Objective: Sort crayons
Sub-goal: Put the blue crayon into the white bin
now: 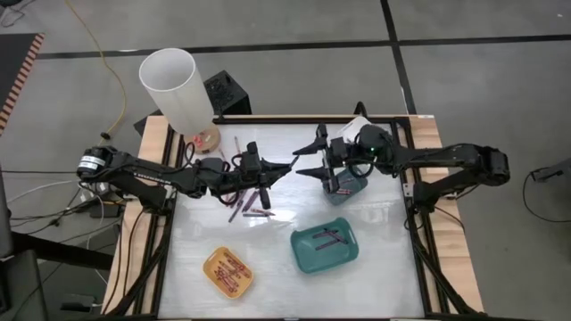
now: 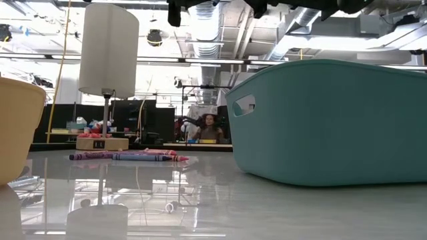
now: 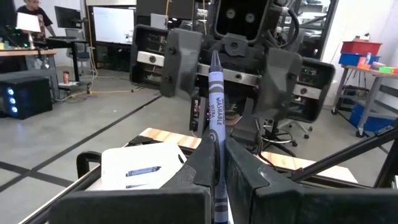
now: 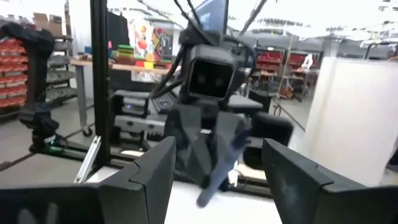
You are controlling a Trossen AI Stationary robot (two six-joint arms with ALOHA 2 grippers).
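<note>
High view – left gripper [image 1: 284, 168]: held over the table's far middle, fingers clamped on a blue-grey crayon [image 1: 287, 167] pointing at the other arm.
High view – right gripper [image 1: 306, 160]: facing it just beside, fingers spread wide, holding nothing.
High view – loose crayons [image 1: 247, 203]: small pile on the table [image 1: 384, 267] under the left arm.
High view – trays: yellow tray [image 1: 228, 271] near edge, with red/pink sticks; teal tray [image 1: 325, 249] beside it, with dark sticks; a third small tray [image 1: 344, 186] under the right arm, contents unclear.
High view – white cylinder [image 1: 176, 88]: at the far left corner.
Low view – trays: teal tray wall filled the right side, yellow tray at the left edge; pile of crayons lay flat between them, farther back. A person sat in the room behind.
Left wrist view – held crayon: upright between the fingers [image 3: 252, 174], wrapper read "WASHABLE", smaller print unreadable. Right gripper faced it, jaws apart.
Left wrist view – white tray [image 3: 143, 167]: held two dark crayons.
Right wrist view – own fingers [image 4: 155, 168]: wide apart; left gripper ahead presented the blue-grey crayon between them, not touching.
</note>
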